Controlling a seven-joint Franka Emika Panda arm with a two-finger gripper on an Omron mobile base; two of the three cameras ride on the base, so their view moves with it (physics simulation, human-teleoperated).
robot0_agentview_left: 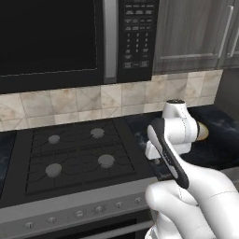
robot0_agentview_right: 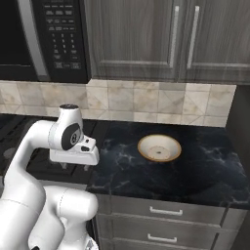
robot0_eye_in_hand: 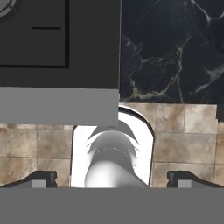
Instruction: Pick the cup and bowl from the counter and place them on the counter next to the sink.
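Note:
The bowl [robot0_agentview_right: 159, 148], cream inside with a golden-brown rim, sits upright on the black marble counter [robot0_agentview_right: 205, 171] toward the back wall. In the left base view a sliver of the bowl [robot0_agentview_left: 203, 131] peeks out behind my arm. My gripper [robot0_agentview_right: 74, 167] hangs pointing down over the front edge where stove and counter meet, well to the left of the bowl. It is open, and in the hand view the fingertips [robot0_eye_in_hand: 41, 179] stand wide apart with nothing between them. The cup and the sink are out of view.
A black gas stove [robot0_agentview_left: 74, 154] lies left of the counter, under a microwave [robot0_agentview_left: 51, 37]. Grey wood wall cabinets [robot0_agentview_right: 146, 39] hang above the counter, with drawers [robot0_agentview_right: 166, 212] below it. A dark wall closes the counter's right end.

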